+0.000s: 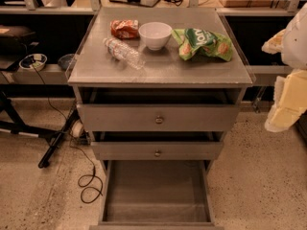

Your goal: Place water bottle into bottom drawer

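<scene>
The water bottle lies on its side on the cabinet top, left of centre, its white cap pointing to the back left. It sits just in front of a red snack packet and left of a white bowl. The bottom drawer is pulled out at floor level, and its grey inside holds nothing. My gripper hangs at the far right edge of the camera view, beside the cabinet's right side and well away from the bottle, partly cut off by the frame.
A red snack packet, a white bowl and a green chip bag share the cabinet top. The two upper drawers with round knobs stand slightly open. A black cable and stand legs lie on the floor to the left.
</scene>
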### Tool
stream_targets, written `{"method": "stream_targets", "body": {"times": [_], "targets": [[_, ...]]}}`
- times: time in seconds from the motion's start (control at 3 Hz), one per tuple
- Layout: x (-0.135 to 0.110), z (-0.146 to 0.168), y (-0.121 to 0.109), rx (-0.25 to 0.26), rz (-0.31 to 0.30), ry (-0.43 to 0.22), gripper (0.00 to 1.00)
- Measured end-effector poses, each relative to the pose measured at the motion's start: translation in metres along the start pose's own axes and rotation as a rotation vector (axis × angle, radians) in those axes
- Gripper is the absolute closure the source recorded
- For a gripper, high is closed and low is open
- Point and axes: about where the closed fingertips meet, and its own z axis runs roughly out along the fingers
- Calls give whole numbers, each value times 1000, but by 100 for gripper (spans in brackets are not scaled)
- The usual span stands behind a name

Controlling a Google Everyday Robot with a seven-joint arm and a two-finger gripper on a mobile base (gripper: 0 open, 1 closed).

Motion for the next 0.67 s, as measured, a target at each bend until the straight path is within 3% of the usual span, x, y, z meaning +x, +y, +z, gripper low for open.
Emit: {"method": "stream_targets", "body": {"times": [0.33, 0.67], "targets": [[0, 0, 0, 0, 0, 0, 0], [-8, 1, -3, 31, 23, -60, 0]]}}
